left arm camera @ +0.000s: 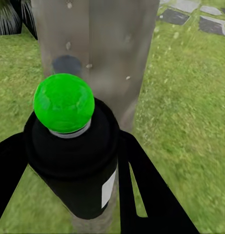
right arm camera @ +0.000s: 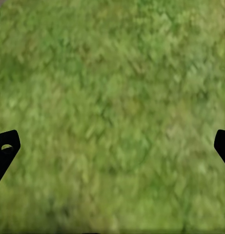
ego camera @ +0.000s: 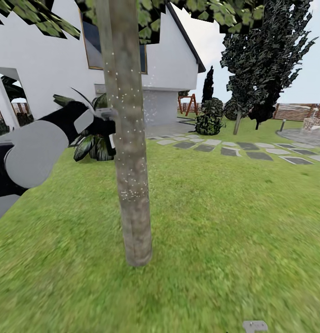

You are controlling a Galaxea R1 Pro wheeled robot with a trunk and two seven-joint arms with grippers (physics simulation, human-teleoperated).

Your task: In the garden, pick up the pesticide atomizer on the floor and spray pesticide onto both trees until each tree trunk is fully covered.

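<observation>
Leftmost, the left tool [left arm camera: 68, 195] pinches the black pesticide atomizer [left arm camera: 75, 165], whose green cap [left arm camera: 64, 103] points at the tree trunk [ego camera: 127, 152] just beyond it. Pale droplets speckle the bark. A broad-leaved plant [ego camera: 92, 143] stands behind the arm, before the white house [ego camera: 44, 51]. Rightward, grey stepping stones [ego camera: 252, 152] cross the lawn [ego camera: 224, 231] toward dark conifers [ego camera: 266, 60] and a slatted fence [ego camera: 294, 112]. The right tool [right arm camera: 112, 146] hangs spread over bare grass.
</observation>
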